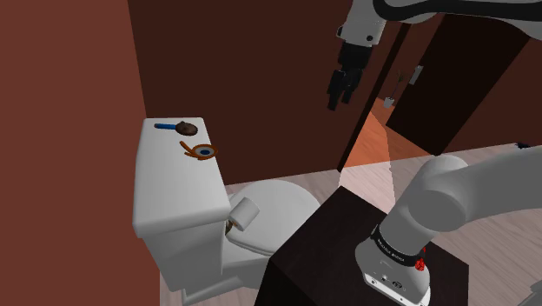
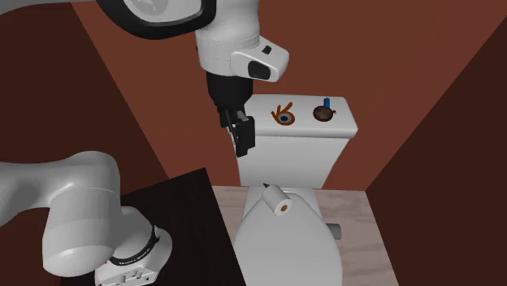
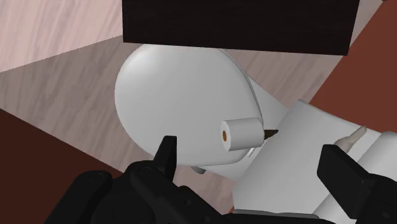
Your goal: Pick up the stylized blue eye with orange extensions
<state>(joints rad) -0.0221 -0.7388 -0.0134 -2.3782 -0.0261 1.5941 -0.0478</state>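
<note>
The blue eye with orange extensions (image 1: 201, 152) (image 2: 283, 115) lies flat on the white toilet tank lid (image 1: 165, 174) (image 2: 341, 128), near the edge facing the bowl. My black gripper (image 1: 339, 91) (image 2: 242, 134) hangs in the air, pointing down, well off to the shoulder view's right of the eye and above its level. In the wrist view the gripper (image 3: 251, 162) is open, its fingers (image 3: 167, 153) standing wide apart with nothing between them, and it looks down on the toilet's closed lid (image 3: 178, 95).
A brown round object with a blue handle (image 1: 182, 127) (image 2: 325, 112) lies on the tank beside the eye. A toilet paper roll (image 1: 243, 213) (image 2: 278, 200) (image 3: 240, 133) rests on the toilet lid. The dark stand (image 1: 347, 235) is close by, amid red-brown walls.
</note>
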